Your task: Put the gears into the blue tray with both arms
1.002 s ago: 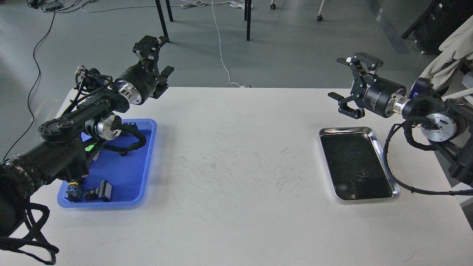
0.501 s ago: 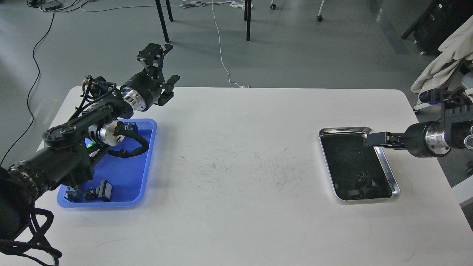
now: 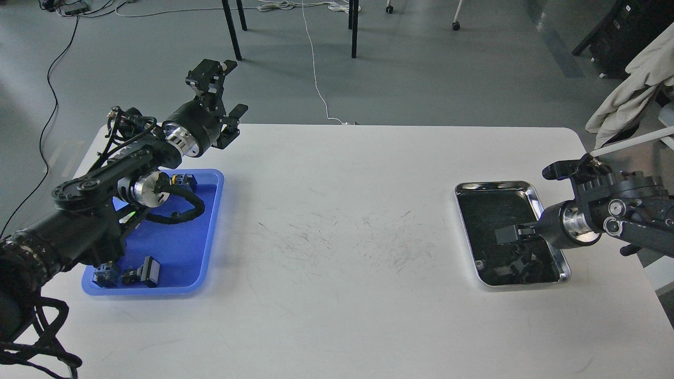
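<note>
White surface (image 3: pixel 337 237), scuffed with dark scratches at centre; grey floor beyond, with cables and chair legs at the far edge.

Left claw (image 3: pixel 224 87): raised above the far left corner of the surface, fingers spread wide, nothing between them, touching nothing.

Right claw (image 3: pixel 508 234): low over the silver tray (image 3: pixel 563 263) at right, seen nearly end-on and dark against the tray's dark reflective floor. Fingers not separable; degree of opening cannot be told, nor whether anything is gripped. Contact with the tray floor also unclear.

Blue tray (image 3: pixel 210 231): near left of the surface, partly covered by the left arm and its looped cable. Small dark blocky parts (image 3: pixel 145 272) in its near left corner, another dark part (image 3: pixel 181 181) at its far edge beside the silver wrist ring; a glimpse of green under the arm. Kind of these parts not determinable at this size.

Gears: no certain sighting. Small round pale-edged speck (image 3: pixel 478 263) on the silver tray's near left floor, possibly one; dark shapes near the tray's near edge, part reflection of the claw, not resolvable.

Pale cloth (image 3: pixel 632 79) draped at far right, off the surface. Right arm cut off by the right edge of view; left arm cut off at lower left.
</note>
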Robot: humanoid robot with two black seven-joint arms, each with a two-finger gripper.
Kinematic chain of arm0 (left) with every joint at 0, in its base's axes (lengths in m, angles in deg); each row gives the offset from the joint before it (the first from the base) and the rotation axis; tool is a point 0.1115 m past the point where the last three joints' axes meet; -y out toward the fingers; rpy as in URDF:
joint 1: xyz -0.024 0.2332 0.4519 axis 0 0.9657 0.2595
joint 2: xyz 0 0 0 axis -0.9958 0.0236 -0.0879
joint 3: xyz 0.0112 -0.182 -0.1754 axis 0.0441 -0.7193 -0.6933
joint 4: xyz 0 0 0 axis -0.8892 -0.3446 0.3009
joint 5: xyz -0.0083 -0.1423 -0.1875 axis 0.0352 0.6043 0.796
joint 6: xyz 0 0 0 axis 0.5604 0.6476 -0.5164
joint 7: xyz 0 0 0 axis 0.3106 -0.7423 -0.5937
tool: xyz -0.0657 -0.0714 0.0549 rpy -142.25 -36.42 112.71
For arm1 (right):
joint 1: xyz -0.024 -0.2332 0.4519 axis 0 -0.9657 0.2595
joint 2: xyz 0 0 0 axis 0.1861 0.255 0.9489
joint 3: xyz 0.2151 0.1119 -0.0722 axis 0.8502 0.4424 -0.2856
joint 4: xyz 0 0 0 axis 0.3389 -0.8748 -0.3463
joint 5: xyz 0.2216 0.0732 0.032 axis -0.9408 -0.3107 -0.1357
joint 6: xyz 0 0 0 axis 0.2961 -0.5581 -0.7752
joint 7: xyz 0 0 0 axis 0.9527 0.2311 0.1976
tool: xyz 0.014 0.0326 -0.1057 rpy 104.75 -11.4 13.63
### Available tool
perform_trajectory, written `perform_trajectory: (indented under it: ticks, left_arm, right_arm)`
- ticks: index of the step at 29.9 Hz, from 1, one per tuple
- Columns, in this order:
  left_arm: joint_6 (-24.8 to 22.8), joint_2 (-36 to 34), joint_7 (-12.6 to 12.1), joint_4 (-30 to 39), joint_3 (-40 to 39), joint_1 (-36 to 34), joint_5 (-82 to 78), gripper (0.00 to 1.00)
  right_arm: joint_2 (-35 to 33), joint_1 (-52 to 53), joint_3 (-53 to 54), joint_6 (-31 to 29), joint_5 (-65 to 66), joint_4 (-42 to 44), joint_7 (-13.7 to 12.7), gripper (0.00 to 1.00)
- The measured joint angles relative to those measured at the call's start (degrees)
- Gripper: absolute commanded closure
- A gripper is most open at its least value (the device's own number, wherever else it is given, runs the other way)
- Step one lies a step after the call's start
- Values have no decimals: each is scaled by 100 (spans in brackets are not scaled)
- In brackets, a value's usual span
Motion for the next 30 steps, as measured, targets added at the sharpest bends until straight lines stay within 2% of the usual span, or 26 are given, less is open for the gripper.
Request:
perform_trajectory:
  ticks: [9, 13, 16, 20, 23, 26, 27, 30]
  left_arm:
    - [20, -3, 9, 3, -2, 0, 0, 2]
    - [21, -12, 10, 3, -2, 0, 0, 2]
    - [23, -27, 11, 0, -2, 0, 0, 2]
    - [23, -29, 11, 1, -2, 0, 0, 2]
    - [23, -35, 11, 3, -2, 0, 0, 2]
    - [23, -44, 11, 3, -2, 0, 0, 2]
    - [23, -46, 11, 3, -2, 0, 0, 2]
    - [22, -46, 11, 2, -2, 0, 0, 2]
  right_arm:
    - [26, 0, -179, -16, -1, -3, 22, 11]
    - [65, -5, -191, -16, -2, -1, 47, 22]
    - [100, -9, -193, -16, -11, 0, 73, 34]
    - [134, -10, -193, -22, -75, -5, 139, 64]
    - [140, -5, -199, -51, -84, -11, 172, 70]
    - [151, 12, -237, -121, -101, -24, 190, 91]
    - [153, 28, -248, -133, -106, -25, 195, 94]
    - [154, 60, -258, -144, -108, -25, 195, 98]
